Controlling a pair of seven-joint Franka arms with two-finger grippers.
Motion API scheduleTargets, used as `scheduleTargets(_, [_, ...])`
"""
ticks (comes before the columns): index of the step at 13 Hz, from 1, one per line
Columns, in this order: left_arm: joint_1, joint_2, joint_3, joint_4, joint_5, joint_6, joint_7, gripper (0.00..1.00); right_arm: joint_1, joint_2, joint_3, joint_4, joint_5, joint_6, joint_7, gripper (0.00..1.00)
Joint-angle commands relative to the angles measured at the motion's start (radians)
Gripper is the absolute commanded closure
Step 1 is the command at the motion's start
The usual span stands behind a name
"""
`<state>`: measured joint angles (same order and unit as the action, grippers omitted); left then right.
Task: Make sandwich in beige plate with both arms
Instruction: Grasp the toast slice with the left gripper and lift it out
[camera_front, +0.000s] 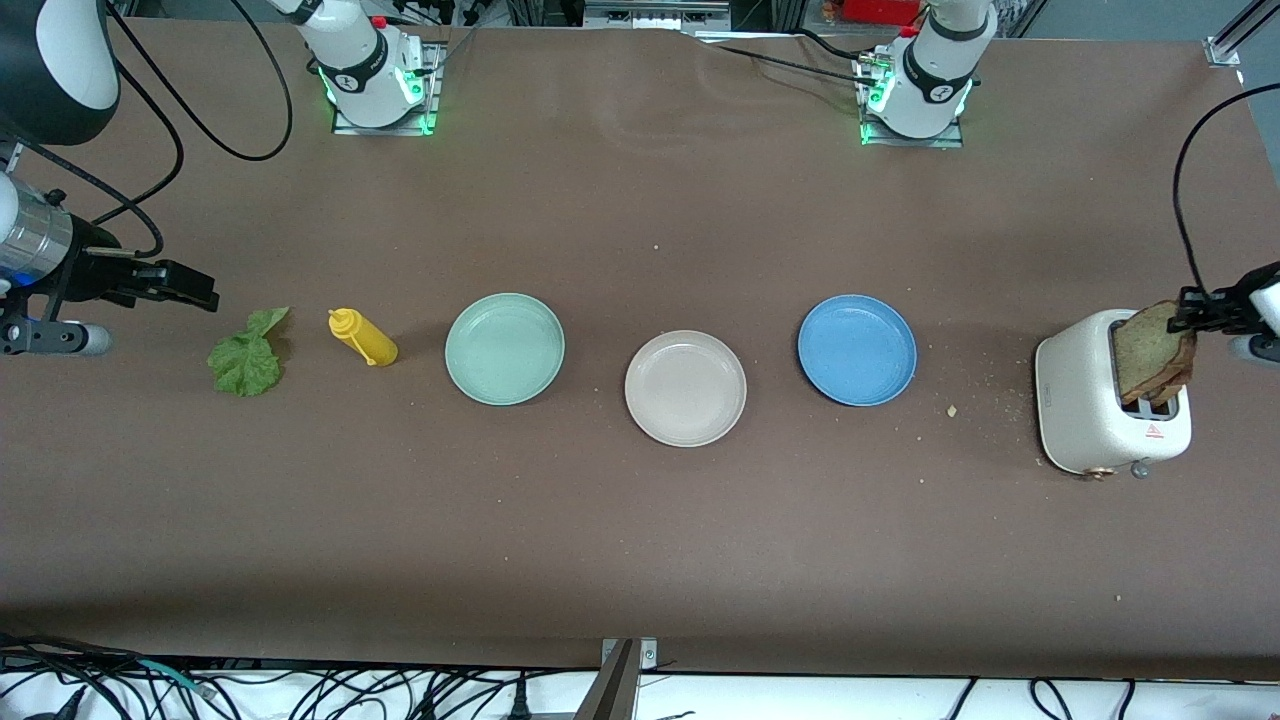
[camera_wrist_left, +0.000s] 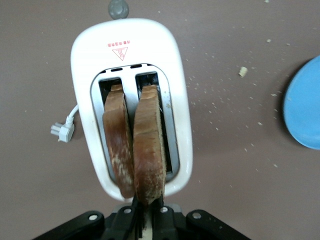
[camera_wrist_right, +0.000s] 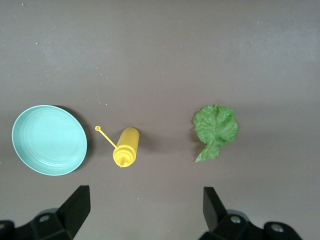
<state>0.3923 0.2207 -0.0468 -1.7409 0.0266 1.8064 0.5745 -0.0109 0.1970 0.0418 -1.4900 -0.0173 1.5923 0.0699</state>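
the left gripper (camera_front: 1190, 310) is over the toaster (camera_front: 1085, 420), at the left arm's end of the table, with its fingers pressed together on the top edge of a toast slice (camera_front: 1150, 350). in the left wrist view that held slice (camera_wrist_left: 150, 150) stands in one slot, tilted, and a second slice (camera_wrist_left: 119, 140) stands in the slot beside it, both brown-crusted and sticking up out of the toaster (camera_wrist_left: 85, 75). the toaster's plug (camera_wrist_left: 62, 131) lies loose on the table just beside it, and crumbs are scattered between the toaster and the blue plate (camera_front: 857, 349).

the right gripper (camera_front: 190, 287) waits with its fingers spread wide, holding nothing, at the right arm's end of the table, over bare table beside the lettuce (camera_front: 245, 355). the right wrist view shows the lettuce (camera_wrist_right: 215, 130) flat on the table, the yellow bottle (camera_wrist_right: 126, 146) lying on its side near it, and the green plate (camera_wrist_right: 49, 139) past the bottle.

the beige plate (camera_front: 685, 430) sits between the green plate (camera_front: 504, 390) and the blue one, a little nearer the front camera than both. all three plates are bare.
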Motion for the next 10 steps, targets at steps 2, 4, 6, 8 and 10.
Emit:
scheduleTargets(2, [0.0,-0.004,-0.013,0.174,-0.103,-0.256,0.028,1.0,-0.003,-0.007,-0.002,-0.006,0.016,0.0,-0.016,0.0])
scheduleTargets(4, [-0.004,0.002,-0.015,0.199,-0.224,-0.333,0.019,1.0,-0.004,-0.007,-0.002,-0.007,0.016,0.003,-0.018,0.0])
scheduleTargets(6, [-0.041,0.043,-0.016,0.198,-0.373,-0.402,-0.045,1.0,-0.01,-0.007,-0.008,-0.009,0.014,-0.003,-0.095,0.0])
scheduleTargets(8, [-0.101,0.101,-0.019,0.195,-0.52,-0.438,-0.132,1.0,-0.047,-0.007,-0.017,-0.021,0.019,-0.003,-0.338,0.01])
scheduleTargets(10, [-0.159,0.179,-0.019,0.198,-0.702,-0.427,-0.154,1.0,-0.102,0.015,-0.017,-0.033,0.046,-0.002,-0.583,0.01])
